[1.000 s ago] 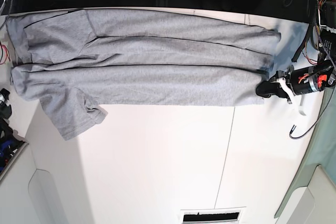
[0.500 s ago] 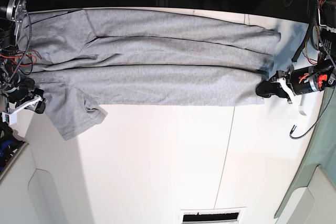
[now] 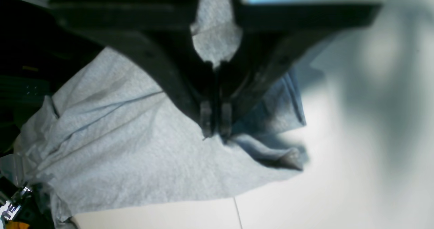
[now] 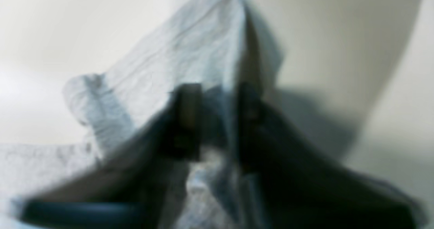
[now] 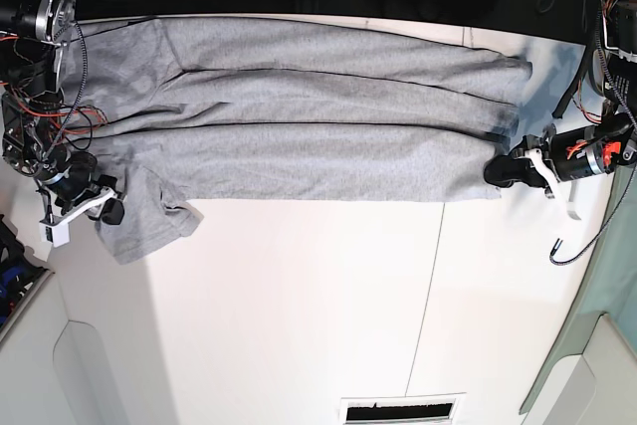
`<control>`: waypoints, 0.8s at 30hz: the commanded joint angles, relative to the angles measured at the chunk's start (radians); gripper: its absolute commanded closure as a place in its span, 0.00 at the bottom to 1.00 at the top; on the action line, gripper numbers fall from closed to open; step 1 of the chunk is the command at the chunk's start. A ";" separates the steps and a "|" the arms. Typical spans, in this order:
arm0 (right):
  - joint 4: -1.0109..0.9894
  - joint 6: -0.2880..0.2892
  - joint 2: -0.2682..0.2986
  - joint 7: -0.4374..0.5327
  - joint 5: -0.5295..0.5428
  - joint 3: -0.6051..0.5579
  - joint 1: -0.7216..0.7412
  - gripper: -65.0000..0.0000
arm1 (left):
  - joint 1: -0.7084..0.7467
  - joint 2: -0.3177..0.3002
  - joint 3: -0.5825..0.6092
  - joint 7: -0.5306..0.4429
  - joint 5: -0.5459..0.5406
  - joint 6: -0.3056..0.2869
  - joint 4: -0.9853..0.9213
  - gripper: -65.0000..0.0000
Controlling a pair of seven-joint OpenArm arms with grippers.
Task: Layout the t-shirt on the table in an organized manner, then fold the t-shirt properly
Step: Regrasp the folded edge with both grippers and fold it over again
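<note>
base view: left claw [image 5: 495,170] pinches t-shirt [image 5: 299,116] hem on table [image 5: 299,306].

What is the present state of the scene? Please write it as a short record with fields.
garment: light heather-grey cotton t-shirt, folded lengthwise into a long band
surface: wide white table
loose part: one sleeve sticks out toward the near side
left gripper: shut on the t-shirt's corner
right gripper: at the sleeve, cloth between its fingers; grip not clear
print: not visible
</note>
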 commanded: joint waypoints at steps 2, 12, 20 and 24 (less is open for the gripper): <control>0.021 0.000 0.017 0.000 0.001 0.002 0.019 1.00 | -0.018 -0.019 -0.006 -0.011 -0.021 -0.010 0.016 1.00; 0.402 0.001 0.081 -0.278 0.179 0.047 -0.121 1.00 | -0.011 -0.076 -0.007 0.188 -0.186 -0.010 0.079 1.00; 0.846 0.001 0.136 -0.487 0.386 0.176 -0.378 1.00 | 0.077 -0.173 -0.007 0.196 -0.209 -0.010 0.272 1.00; 0.959 0.001 0.152 -0.499 0.429 0.226 -0.486 1.00 | 0.125 -0.195 -0.009 0.212 -0.209 -0.010 0.307 1.00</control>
